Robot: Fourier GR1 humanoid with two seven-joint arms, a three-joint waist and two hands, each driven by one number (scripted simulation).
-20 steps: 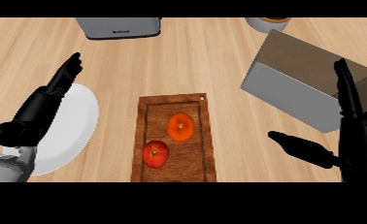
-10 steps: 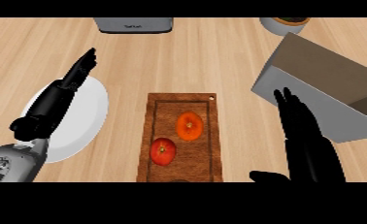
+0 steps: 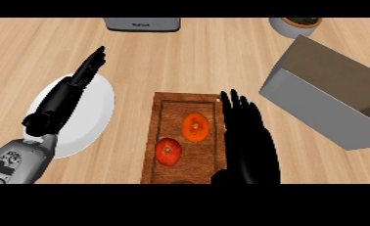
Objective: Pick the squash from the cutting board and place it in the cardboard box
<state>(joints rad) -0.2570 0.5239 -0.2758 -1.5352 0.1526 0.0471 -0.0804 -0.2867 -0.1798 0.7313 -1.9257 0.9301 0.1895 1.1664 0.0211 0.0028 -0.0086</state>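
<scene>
wooden counter (image 3: 180,58): right robot hand (image 3: 247,137) flat beside squash (image 3: 195,126).

Orange squash (image 3: 195,126) on cutting board (image 3: 165,105)

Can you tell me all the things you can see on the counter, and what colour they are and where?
squash: one, orange, upper middle of the cutting board
tomato: one, red, lower left of the board
cutting board: one, brown wood, centre
plate: one, white, left
cardboard box: one, grey outside and brown inside, right
toaster: one, grey, top edge
pot: one, grey, top right
counter: one, light wood, under it all
left hand: black, open, over the plate
right hand: black, open, at the board's right edge
</scene>
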